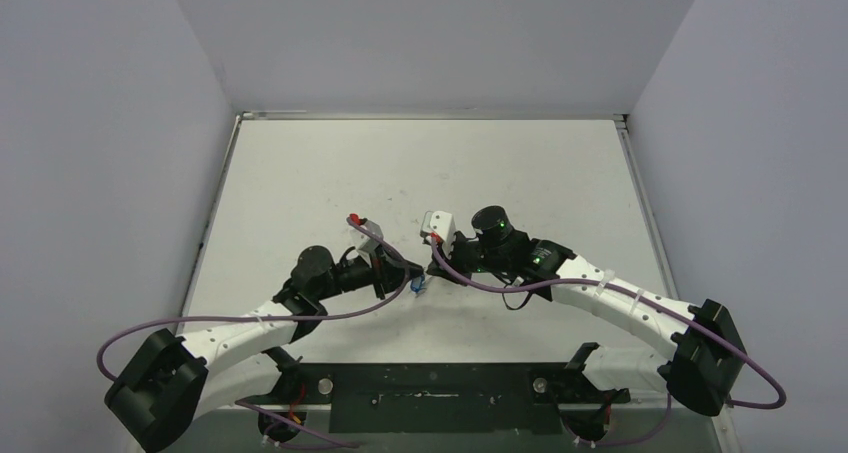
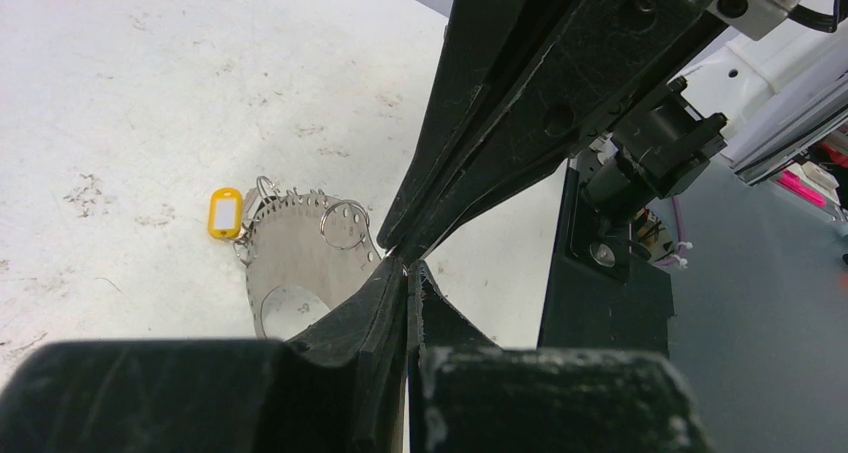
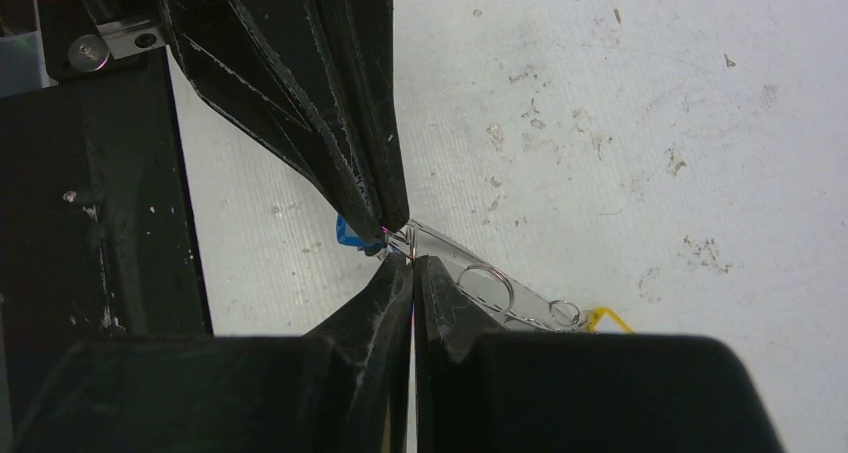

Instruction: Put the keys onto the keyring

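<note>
My left gripper (image 1: 414,273) and right gripper (image 1: 431,267) meet tip to tip well above the table, near its middle. Both are shut. In the right wrist view, the right gripper (image 3: 412,260) pinches a thin silvery wire (image 3: 411,241), seemingly the keyring; the rest of the hoop is hidden. The left gripper's fingers (image 3: 340,123) come down from above, with a blue tag (image 3: 349,234) poking out at their tips. In the left wrist view, the left gripper (image 2: 407,266) touches the right fingers (image 2: 480,153). The blue tag also shows in the top view (image 1: 417,287).
A serrated silvery metal plate (image 2: 300,258) hangs in the air at the gripper tips. It carries small split rings (image 2: 345,223) and a yellow tag (image 2: 225,213), also seen in the right wrist view (image 3: 610,319). The black base plate (image 1: 430,398) lies along the near edge.
</note>
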Controlling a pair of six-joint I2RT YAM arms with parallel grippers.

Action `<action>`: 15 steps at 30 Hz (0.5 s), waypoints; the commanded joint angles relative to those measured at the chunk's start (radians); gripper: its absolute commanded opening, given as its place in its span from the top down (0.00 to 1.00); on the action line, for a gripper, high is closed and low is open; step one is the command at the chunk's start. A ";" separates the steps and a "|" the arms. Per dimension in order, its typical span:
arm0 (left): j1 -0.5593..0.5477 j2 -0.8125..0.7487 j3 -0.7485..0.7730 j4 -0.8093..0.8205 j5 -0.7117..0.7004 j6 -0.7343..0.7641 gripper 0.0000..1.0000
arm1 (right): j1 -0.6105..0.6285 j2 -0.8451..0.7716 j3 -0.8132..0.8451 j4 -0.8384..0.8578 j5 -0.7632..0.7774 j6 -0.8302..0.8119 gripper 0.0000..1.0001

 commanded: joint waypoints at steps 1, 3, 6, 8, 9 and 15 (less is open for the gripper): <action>-0.005 0.001 0.053 0.067 0.004 -0.003 1.00 | 0.006 -0.029 0.005 0.054 -0.019 0.007 1.00; -0.004 0.000 0.056 0.070 0.004 -0.002 1.00 | 0.007 -0.028 0.006 0.054 -0.020 0.007 1.00; -0.004 0.002 0.058 0.073 0.002 0.001 1.00 | 0.008 -0.027 0.006 0.053 -0.021 0.005 1.00; -0.004 0.006 0.058 0.073 -0.003 0.004 1.00 | 0.006 -0.027 0.007 0.052 -0.021 0.004 1.00; -0.004 0.008 0.058 0.073 -0.005 0.004 1.00 | 0.008 -0.027 0.007 0.051 -0.021 0.004 1.00; -0.004 0.017 0.054 0.060 -0.028 0.013 1.00 | 0.008 -0.027 0.010 0.045 -0.019 0.001 1.00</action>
